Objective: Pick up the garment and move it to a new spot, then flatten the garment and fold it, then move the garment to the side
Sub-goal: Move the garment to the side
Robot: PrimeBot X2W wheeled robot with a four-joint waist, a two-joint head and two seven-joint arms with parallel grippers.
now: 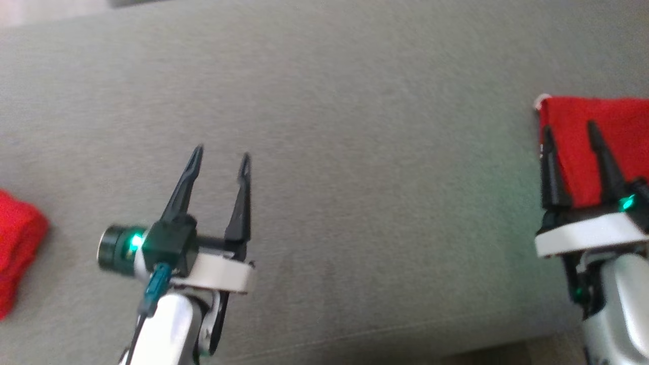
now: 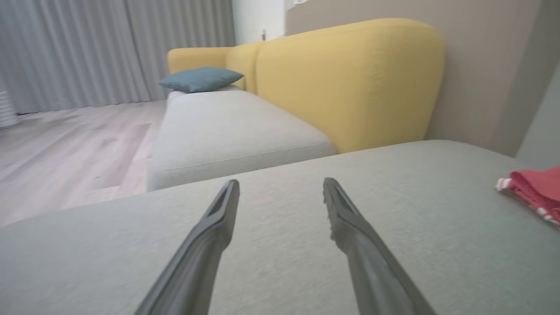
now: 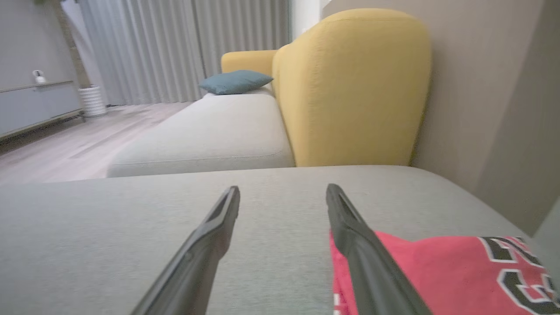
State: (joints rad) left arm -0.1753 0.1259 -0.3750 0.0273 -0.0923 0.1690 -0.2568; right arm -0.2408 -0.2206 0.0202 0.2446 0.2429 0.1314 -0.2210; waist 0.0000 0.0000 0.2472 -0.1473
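Item: red garment (image 1: 628, 132), lying on the grey sofa cushion (image 1: 324, 101) at your right end effector (image 1: 569, 126), fingers apart and empty like the left end effector (image 1: 221, 152); likely soft, light, limp, so you pinch a trimmed corner edge.

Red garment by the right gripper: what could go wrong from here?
1. The right gripper is open at the edge of the red garment, one finger over bare grey cushion. Closing there might pinch only a top layer and drag it out of shape.
2. A second red fabric lies at the head view's left, beside the open left gripper. It could be mistaken for the target.
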